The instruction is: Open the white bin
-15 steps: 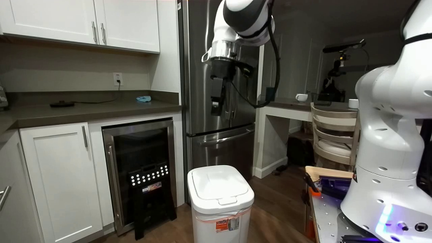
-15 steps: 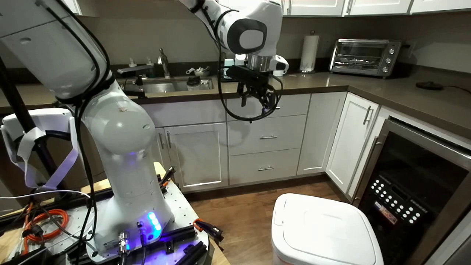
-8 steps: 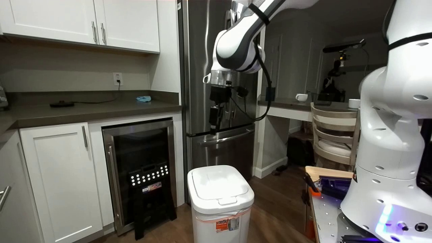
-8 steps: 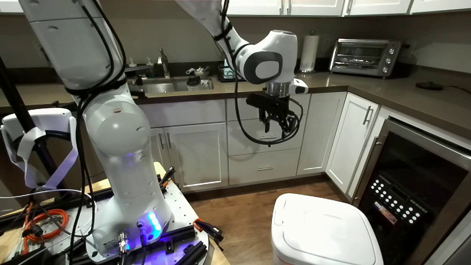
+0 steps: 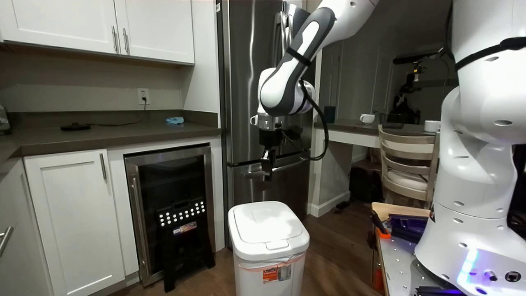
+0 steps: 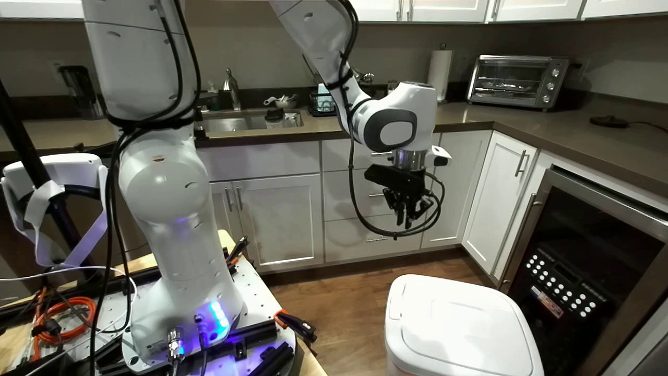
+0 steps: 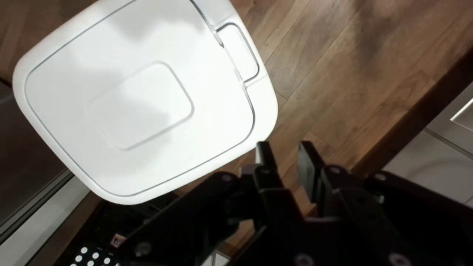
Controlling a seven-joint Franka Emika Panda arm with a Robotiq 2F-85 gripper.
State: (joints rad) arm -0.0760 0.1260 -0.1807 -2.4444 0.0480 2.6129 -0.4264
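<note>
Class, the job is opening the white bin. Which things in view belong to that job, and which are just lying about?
Part of the job:
bin
its lid, closed
the lid's front tab
gripper, fingers apart, holding nothing

Just lying about:
blue cloth
toaster oven
black stool
chair
orange cable

A kitchen: sink (image 6: pixel 229 124) in the counter (image 6: pixel 563 122), toaster oven (image 6: pixel 516 82) near its corner, fridge (image 5: pixel 242 135) past its end edge.
</note>
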